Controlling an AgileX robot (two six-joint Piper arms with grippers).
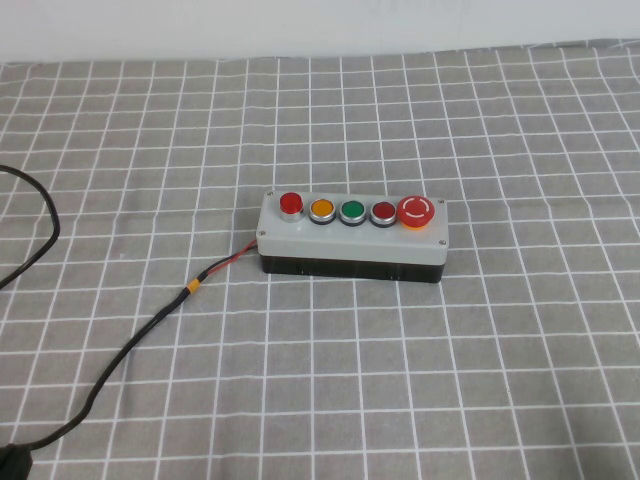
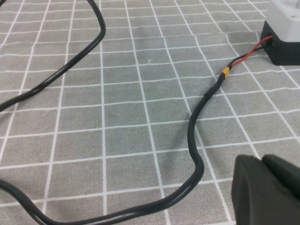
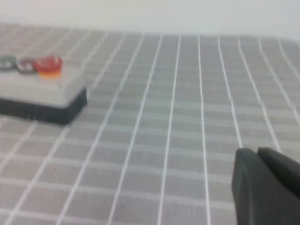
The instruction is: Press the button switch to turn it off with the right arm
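No words or numbers can be read anywhere. The only sign is a ring of white arrows on top of the big red mushroom button [image 1: 417, 210], the button on the grey box [image 1: 352, 236] farthest from the button switch [image 1: 291, 204].

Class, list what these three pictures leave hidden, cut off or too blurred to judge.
- Left gripper: left wrist view, cut by the frame's edge; open or shut unclear.
- Right gripper: right wrist view, likewise cut off.
- Button switch: outside both wrist views.
- Black cable: high view, its end leaves the frame.
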